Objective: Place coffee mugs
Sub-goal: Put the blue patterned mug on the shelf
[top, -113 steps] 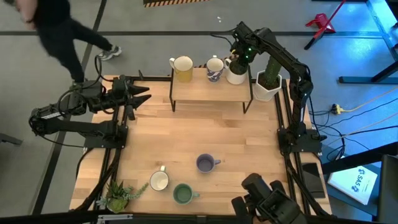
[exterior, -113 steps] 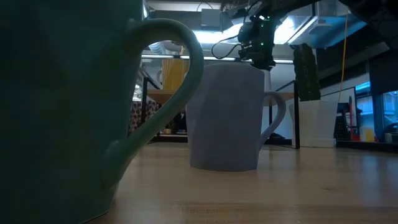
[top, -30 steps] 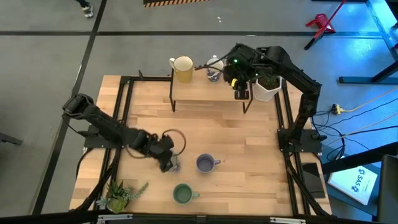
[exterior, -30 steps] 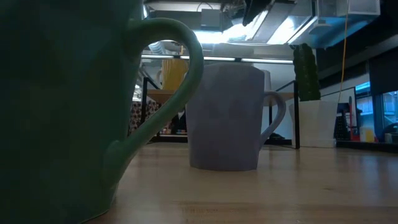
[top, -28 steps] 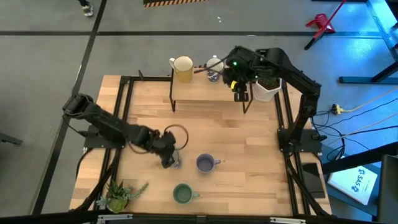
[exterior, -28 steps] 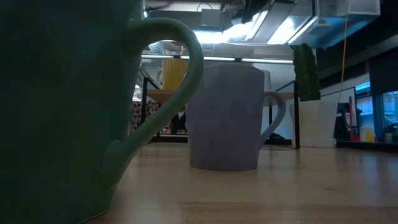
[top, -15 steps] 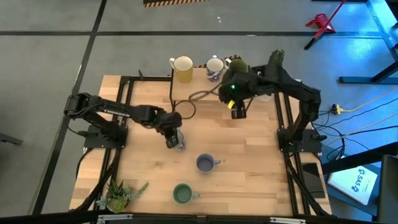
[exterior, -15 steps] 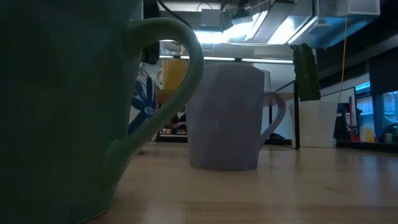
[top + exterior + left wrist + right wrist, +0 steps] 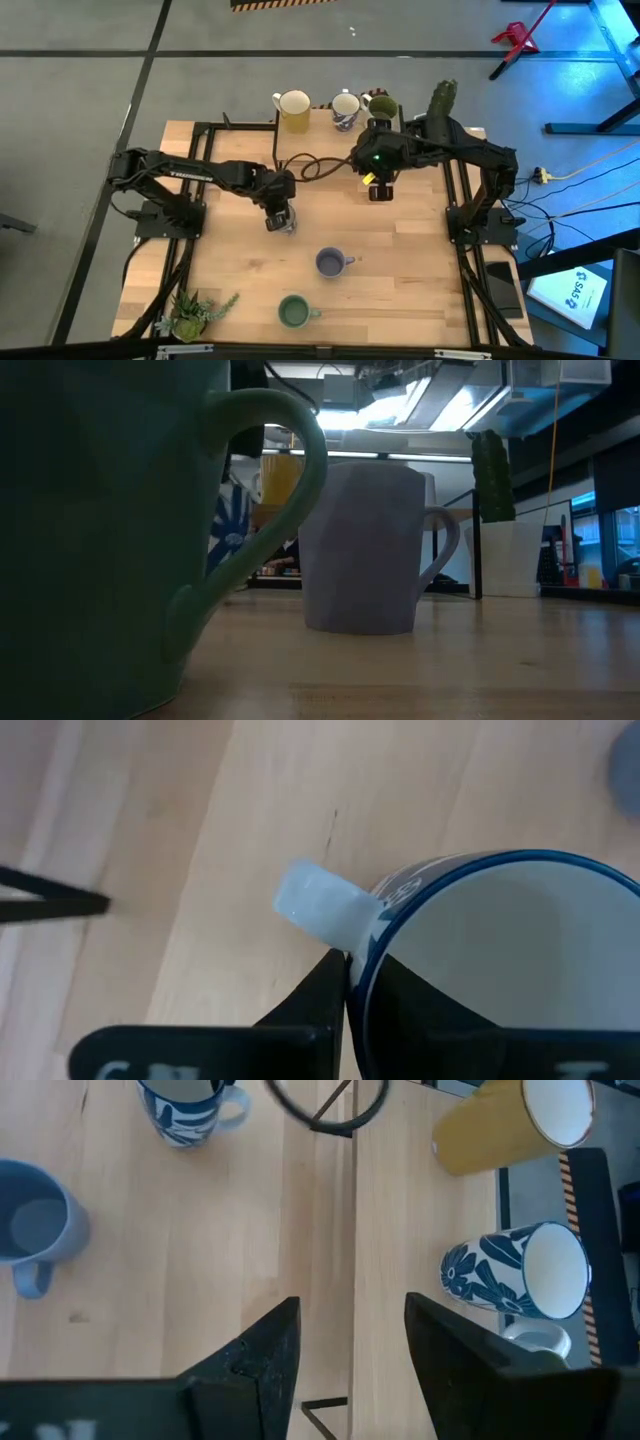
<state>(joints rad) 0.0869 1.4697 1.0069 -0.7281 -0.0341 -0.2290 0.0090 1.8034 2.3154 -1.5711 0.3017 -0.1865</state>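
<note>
My left gripper (image 9: pixel 279 218) is shut on a white mug with a blue leaf pattern (image 9: pixel 283 222) over the middle of the table; the mug also shows in the low view (image 9: pixel 230 525). My right gripper (image 9: pixel 378 187) is open and empty, in front of the wooden shelf (image 9: pixel 335 145). A yellow mug (image 9: pixel 293 108), a blue-patterned mug (image 9: pixel 345 108) and a white mug (image 9: pixel 380 106) stand on the shelf. A purple-blue mug (image 9: pixel 330 263) and a green mug (image 9: pixel 293 312) stand on their bases on the table nearer the front. My left gripper pinches the mug's rim (image 9: pixel 362 952) right beside the handle (image 9: pixel 318 906), one finger inside the mug and one outside. The fingers come from above, pointing down. The mug hangs upright below them, mouth up; whether its base is clear of the table, I cannot tell.
A cactus in a white pot (image 9: pixel 440 105) stands at the shelf's right end. A small green plant (image 9: pixel 190 312) sits at the near left corner. A black frame (image 9: pixel 200 130) runs round the table. Bare wood lies between the shelf and the two front mugs.
My left gripper has carried the blue-patterned mug from the table's near middle toward the far edge and a little right. My right gripper has drawn back from the shelf toward the near edge, empty.
</note>
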